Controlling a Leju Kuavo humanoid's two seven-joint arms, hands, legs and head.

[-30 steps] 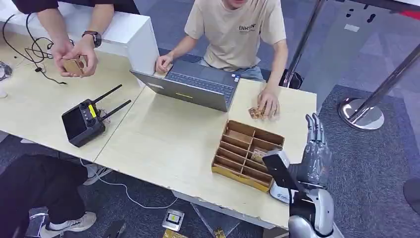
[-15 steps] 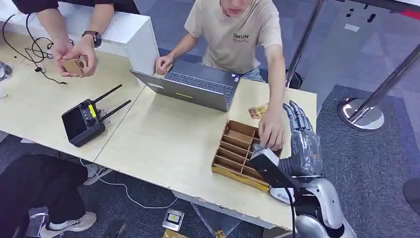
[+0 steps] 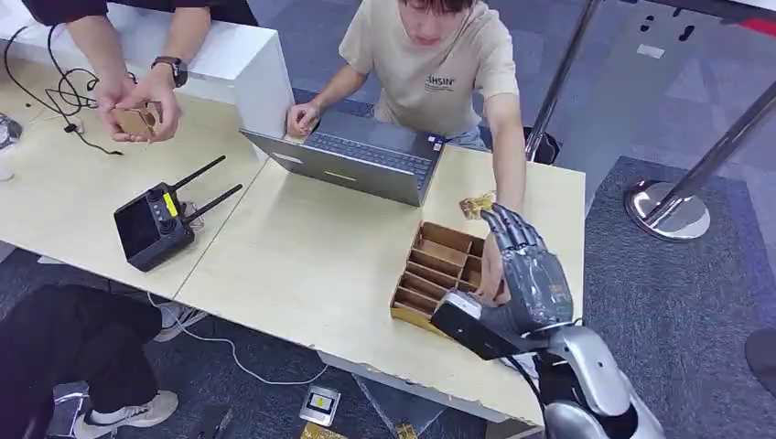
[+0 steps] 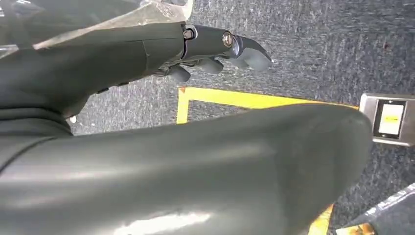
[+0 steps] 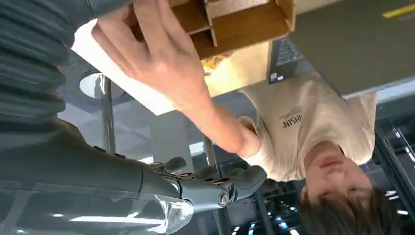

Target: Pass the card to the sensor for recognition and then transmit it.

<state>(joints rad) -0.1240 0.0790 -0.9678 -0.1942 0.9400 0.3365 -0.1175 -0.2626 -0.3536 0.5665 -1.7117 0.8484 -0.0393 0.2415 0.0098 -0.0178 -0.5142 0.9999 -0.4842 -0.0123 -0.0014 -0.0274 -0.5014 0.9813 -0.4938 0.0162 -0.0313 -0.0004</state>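
Note:
A divided cardboard box (image 3: 430, 265) stands near the table's right front edge. My right hand (image 3: 529, 274) hovers over the box's right side with its fingers (image 5: 210, 183) stretched out and nothing in them. A seated person's hand (image 3: 490, 267) reaches into the box just beside my hand, also seen close up as a hand (image 5: 161, 54) over the box (image 5: 244, 19). A small stack of patterned cards (image 3: 476, 206) lies on the table behind the box. My left hand (image 4: 220, 51) hangs over the carpet, fingers loosely extended and holding nothing.
An open laptop (image 3: 357, 160) sits in front of the seated person. A black remote controller (image 3: 156, 224) lies on the left table. A second person's hands (image 3: 137, 114) hold a small cardboard piece at the far left. Stanchion base (image 3: 668, 212) stands on the right.
My right hand has swung left and forward, from beside the table to over the box. The person's hand has left the cards on the table and gone into the box.

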